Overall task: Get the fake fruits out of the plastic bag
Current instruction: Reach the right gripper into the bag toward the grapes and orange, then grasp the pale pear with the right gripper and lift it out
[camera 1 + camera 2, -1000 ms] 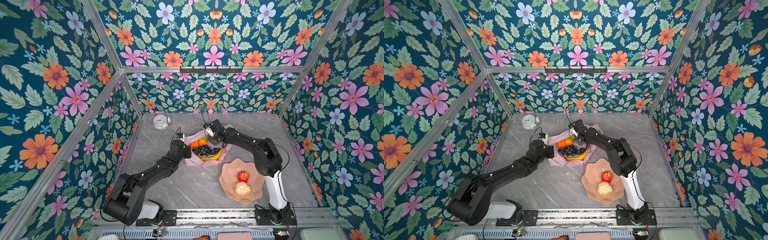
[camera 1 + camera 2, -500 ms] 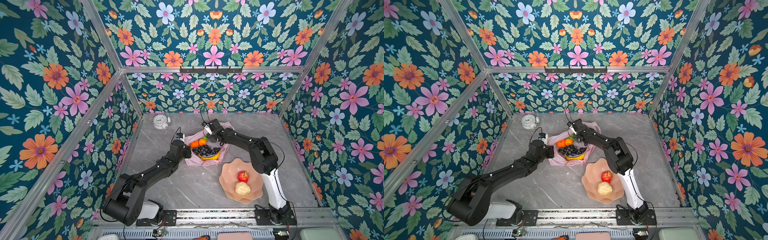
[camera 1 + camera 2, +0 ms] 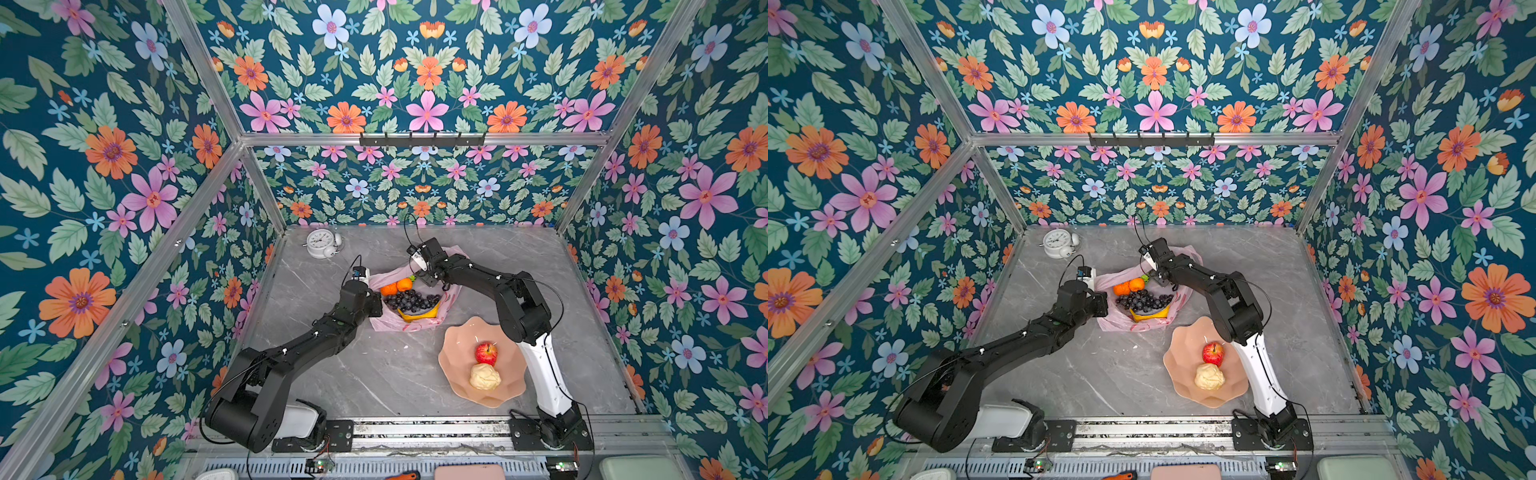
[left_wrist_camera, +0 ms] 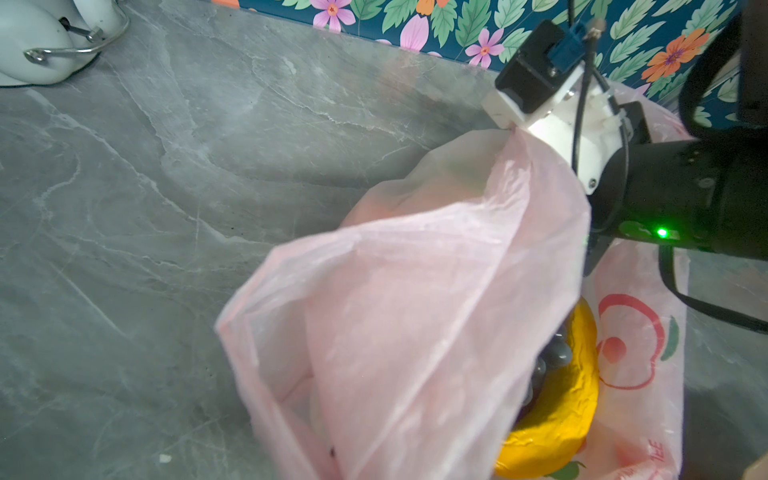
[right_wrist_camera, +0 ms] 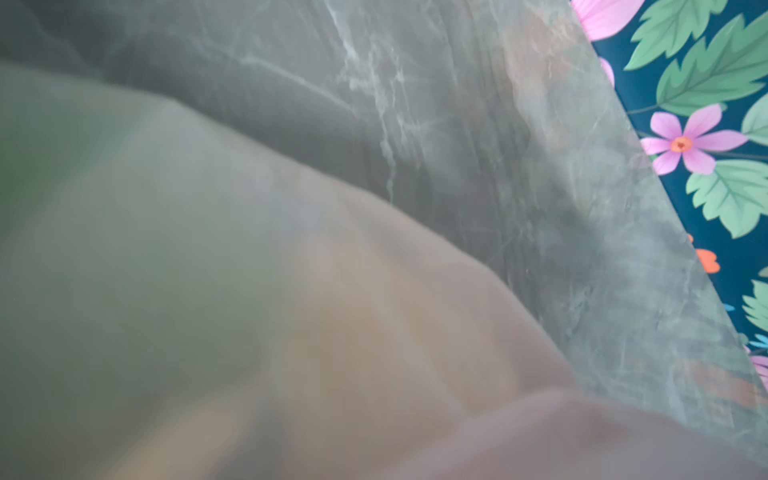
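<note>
Right gripper point(image 3: 428, 277) is shifted slightly at the plastic bag's point(image 3: 409, 326) far edge, jaw state not discernible; left gripper point(image 3: 377, 302) is clenched on its rim.

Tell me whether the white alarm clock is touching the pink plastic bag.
Apart. Both top views show a stretch of bare grey table between the alarm clock and the plastic bag.
</note>
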`<state>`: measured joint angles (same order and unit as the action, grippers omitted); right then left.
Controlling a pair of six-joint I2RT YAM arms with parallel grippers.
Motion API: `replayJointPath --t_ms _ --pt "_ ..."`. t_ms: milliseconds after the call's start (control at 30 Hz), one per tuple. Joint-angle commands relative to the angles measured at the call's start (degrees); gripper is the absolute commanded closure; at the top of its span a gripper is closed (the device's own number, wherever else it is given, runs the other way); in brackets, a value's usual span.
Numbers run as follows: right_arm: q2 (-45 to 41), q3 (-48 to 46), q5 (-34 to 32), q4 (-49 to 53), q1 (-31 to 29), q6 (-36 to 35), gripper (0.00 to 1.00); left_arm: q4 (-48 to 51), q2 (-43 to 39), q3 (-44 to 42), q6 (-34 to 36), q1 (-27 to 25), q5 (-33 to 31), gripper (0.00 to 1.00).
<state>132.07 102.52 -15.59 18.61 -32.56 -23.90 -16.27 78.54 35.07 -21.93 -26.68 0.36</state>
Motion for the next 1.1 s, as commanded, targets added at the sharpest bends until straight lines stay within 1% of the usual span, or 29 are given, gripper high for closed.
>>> replayJointPath --t_ms 0,100,300,400,500,733,833,933,1067 --pt "-2.07 -0.53 1.41 0.97 -0.02 2.13 0.39 -1.13 0.17 0.01 0.89 -0.03 -0.15 1.0" --pt "-3.35 -0.96 2.57 1.22 0.01 2.91 0.44 -1.13 0.17 0.07 0.9 -0.04 -0.18 1.0" --pt "-6.09 -3.27 4.05 1.6 -0.05 4.93 0.47 -0.89 -0.03 0.06 0.87 -0.04 -0.61 1.0" --pt "-9.76 -7.76 5.08 0.09 -0.32 5.76 0.47 -0.54 0.21 0.14 0.61 -0.03 -1.44 1.0" --pt "-14.0 -12.28 5.72 -0.88 -0.39 8.1 0.48 -0.5 0.54 0.25 0.4 0.04 -1.61 1.0" --pt "-23.16 -22.28 7.2 -4.25 -0.4 15.9 0.49 -0.87 0.71 0.15 0.21 0.01 -1.48 1.0" --pt "-27.27 -25.98 7.33 -4.93 -0.4 19.75 0.51 -0.78 0.69 0.14 0.2 0.0 -1.77 1.0" --pt "-33.22 -31.57 7.8 -7.13 -0.36 24.41 0.53 -0.78 0.54 0.04 0.29 -0.04 -1.86 1.0" --pt "-43.21 -39.11 8.98 -8.48 -0.36 30.37 0.54 -0.78 0.56 0.03 0.26 0.01 -1.68 1.0"
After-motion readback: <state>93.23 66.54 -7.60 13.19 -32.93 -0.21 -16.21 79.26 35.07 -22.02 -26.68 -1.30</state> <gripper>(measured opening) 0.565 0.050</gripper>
